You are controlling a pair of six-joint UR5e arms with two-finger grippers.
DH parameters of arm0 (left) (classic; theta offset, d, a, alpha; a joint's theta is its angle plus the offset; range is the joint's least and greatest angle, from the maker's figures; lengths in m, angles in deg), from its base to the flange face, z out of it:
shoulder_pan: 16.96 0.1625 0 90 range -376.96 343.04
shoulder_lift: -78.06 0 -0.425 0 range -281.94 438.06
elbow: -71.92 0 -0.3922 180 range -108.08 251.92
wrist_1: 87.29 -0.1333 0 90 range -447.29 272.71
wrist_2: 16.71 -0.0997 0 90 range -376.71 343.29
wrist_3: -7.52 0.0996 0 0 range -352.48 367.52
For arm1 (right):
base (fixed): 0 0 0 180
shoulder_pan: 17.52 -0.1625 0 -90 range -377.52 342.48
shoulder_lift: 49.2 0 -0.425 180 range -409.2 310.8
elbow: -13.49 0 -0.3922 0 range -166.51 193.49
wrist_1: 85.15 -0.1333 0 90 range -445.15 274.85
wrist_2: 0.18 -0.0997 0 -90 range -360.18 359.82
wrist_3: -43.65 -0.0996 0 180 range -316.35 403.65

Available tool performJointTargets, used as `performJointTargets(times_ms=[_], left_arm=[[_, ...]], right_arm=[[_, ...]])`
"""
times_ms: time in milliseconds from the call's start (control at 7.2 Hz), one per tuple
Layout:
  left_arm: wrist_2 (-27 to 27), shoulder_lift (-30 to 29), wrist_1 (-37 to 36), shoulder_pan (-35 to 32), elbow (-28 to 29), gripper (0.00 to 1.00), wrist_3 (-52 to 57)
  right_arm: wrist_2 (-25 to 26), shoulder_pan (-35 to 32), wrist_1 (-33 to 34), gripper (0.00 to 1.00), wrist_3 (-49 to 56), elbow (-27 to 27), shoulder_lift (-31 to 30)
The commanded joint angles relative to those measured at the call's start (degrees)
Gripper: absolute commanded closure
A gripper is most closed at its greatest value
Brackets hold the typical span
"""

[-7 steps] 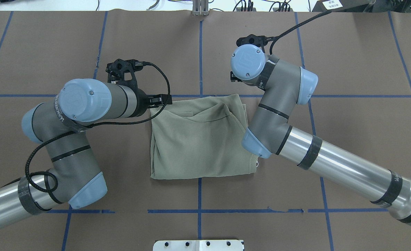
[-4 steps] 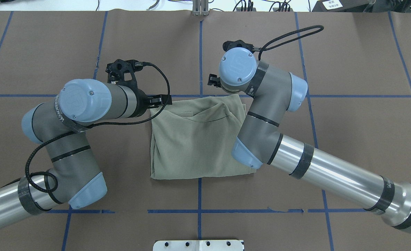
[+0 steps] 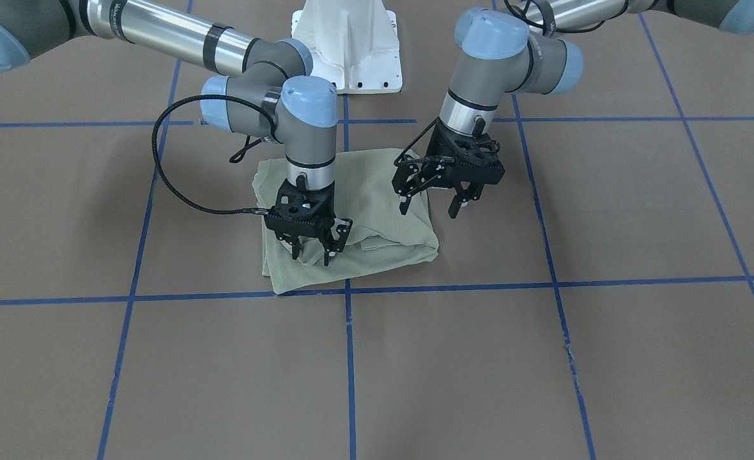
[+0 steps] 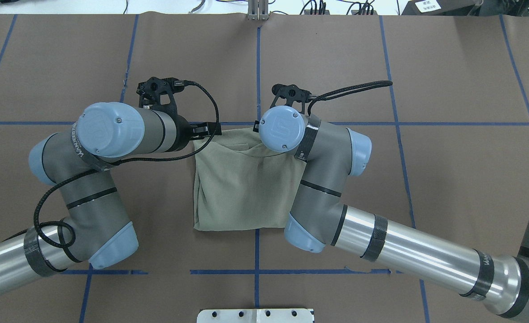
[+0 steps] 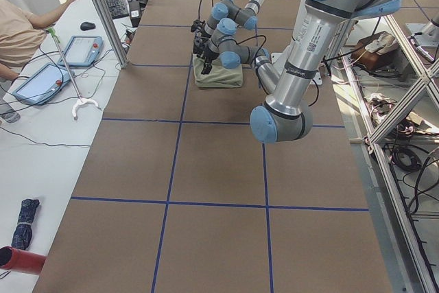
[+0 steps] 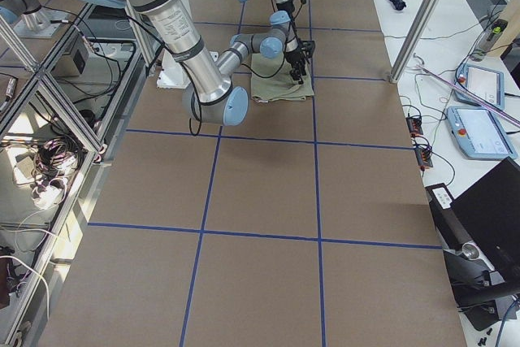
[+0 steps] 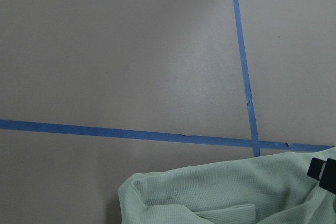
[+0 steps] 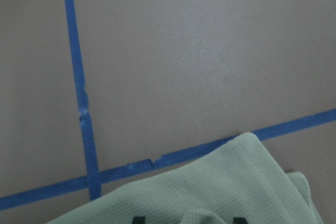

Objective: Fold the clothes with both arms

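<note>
The shirt (image 3: 372,191) lay folded into a compact, roughly square bundle on the table (image 3: 543,358), just above centre in the front-facing view. In the overhead view its upper edge ran close along a blue tape line (image 4: 426,123). The left gripper (image 3: 428,209) hung at the bundle's right edge in the front-facing view, jaws spread wide and holding nothing. One finger was over the cloth and the other over bare table just beside it; whether either tip touched could not be told. The right gripper (image 3: 312,255) stood over the lower left part of the bundle in that view, jaws parted more narrowly, tips down at the cloth with nothing clearly pinched between them. In the overhead view it was hidden under its own wrist. Both wrist views showed the cloth's edge low in the frame, with tape and bare table beyond it. The step in hand looked like the approach for a further fold, with only the right arm moving, over the cloth, while the left stayed still. The next move would probably call for the right gripper alone to close at the cloth, with the left staying open and still. The right gripper would then open again soon after.
</note>
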Motion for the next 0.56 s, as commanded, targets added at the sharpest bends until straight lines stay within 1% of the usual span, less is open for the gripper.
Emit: performJointTargets(times_ms=[0, 139, 417], left_arm=[[-0.07, -0.05, 0.00, 0.55, 1.21, 0.00, -0.76], [-0.07, -0.05, 0.00, 0.55, 1.21, 0.00, -0.76], [-0.07, -0.05, 0.00, 0.55, 0.86, 0.00, -0.76]], right_arm=[[0.28, -0.64, 0.32, 0.60, 1.92, 0.01, -0.44], [0.28, -0.73, 0.32, 1.00, 1.94, 0.01, -0.53], [0.46, -0.99, 0.32, 1.00, 1.50, 0.10, -0.62]])
